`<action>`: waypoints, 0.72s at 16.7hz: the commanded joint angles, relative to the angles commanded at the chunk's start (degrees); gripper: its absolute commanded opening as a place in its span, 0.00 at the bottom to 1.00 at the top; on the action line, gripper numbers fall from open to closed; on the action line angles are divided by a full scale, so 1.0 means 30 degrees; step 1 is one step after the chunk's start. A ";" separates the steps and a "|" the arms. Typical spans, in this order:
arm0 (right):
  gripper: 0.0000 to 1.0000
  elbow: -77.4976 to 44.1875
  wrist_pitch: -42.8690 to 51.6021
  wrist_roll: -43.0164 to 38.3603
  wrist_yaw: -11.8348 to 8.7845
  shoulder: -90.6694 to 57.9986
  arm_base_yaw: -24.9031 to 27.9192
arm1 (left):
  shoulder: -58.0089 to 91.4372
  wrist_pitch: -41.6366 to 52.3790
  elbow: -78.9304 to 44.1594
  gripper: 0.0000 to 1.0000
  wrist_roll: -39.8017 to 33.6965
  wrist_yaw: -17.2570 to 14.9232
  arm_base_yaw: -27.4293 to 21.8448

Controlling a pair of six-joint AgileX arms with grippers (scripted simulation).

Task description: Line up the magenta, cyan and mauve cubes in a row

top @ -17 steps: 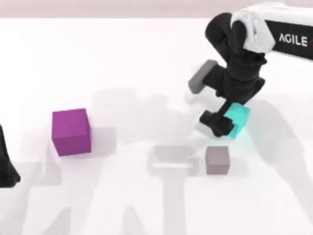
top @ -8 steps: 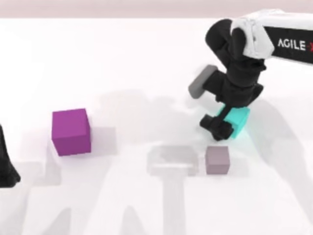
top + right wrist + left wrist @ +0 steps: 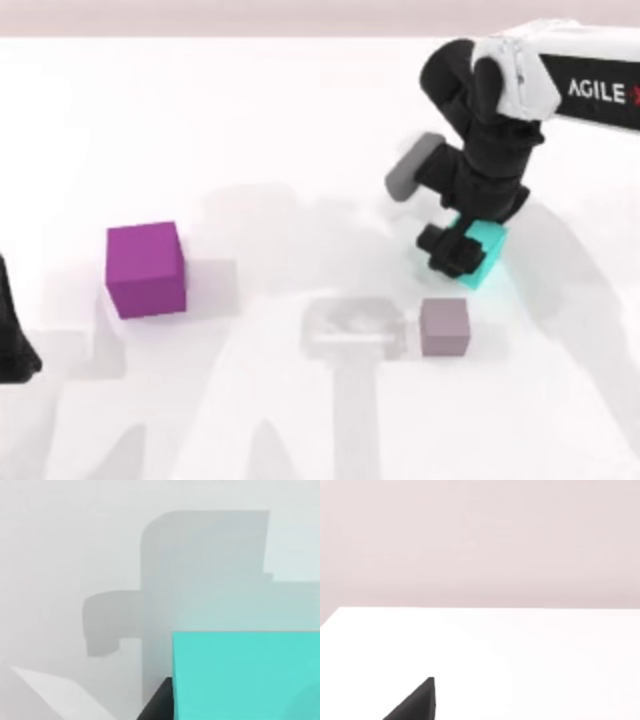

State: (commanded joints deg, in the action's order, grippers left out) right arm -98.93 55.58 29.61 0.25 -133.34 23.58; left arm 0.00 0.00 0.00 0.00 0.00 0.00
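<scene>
Mauve cube (image 3: 444,326): nearest of the lot, sits on the white counter (image 3: 250,130) near the front, right of centre, just in front of the action.
Magenta cube (image 3: 147,269): well apart on the counter's left side, a little farther back than the mauve one, unmoved over the last second.
Cyan cube (image 3: 481,254): clamped in the right end effector (image 3: 462,246), just behind and slightly right of the mauve cube; fills the lower part of the right wrist view (image 3: 245,675).
Change: over the last second the right arm has come down and closed its fingers on the cyan cube; the dark fingers now cover more of it from above.
Meaning: looks like a grasp in progress, the fingers having closed on the cyan cube; I can't tell if it's touching the counter.
Row status: none formed yet, magenta remains far off to the left.
Left end effector: parked at the left front edge, only the dark arm (image 3: 14,340) shows; fingers' state can't be read.
</scene>
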 joint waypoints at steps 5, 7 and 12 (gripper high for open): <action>0.00 0.0000 0.0000 0.0000 0.0000 0.0000 0.0000 | 0.0000 0.0000 0.0000 1.00 0.0000 0.0000 0.0000; 0.00 0.0000 0.0000 0.0000 0.0000 0.0000 0.0000 | 0.0000 0.0000 0.0000 1.00 0.0000 0.0000 0.0000; 0.00 -0.0133 0.0275 -0.0145 -0.0181 0.0464 0.0052 | 0.0000 0.0000 0.0000 1.00 0.0000 0.0000 0.0000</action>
State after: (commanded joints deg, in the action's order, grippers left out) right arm -99.33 56.41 29.18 -0.29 -131.95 23.73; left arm 0.00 0.00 0.00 0.00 0.00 0.00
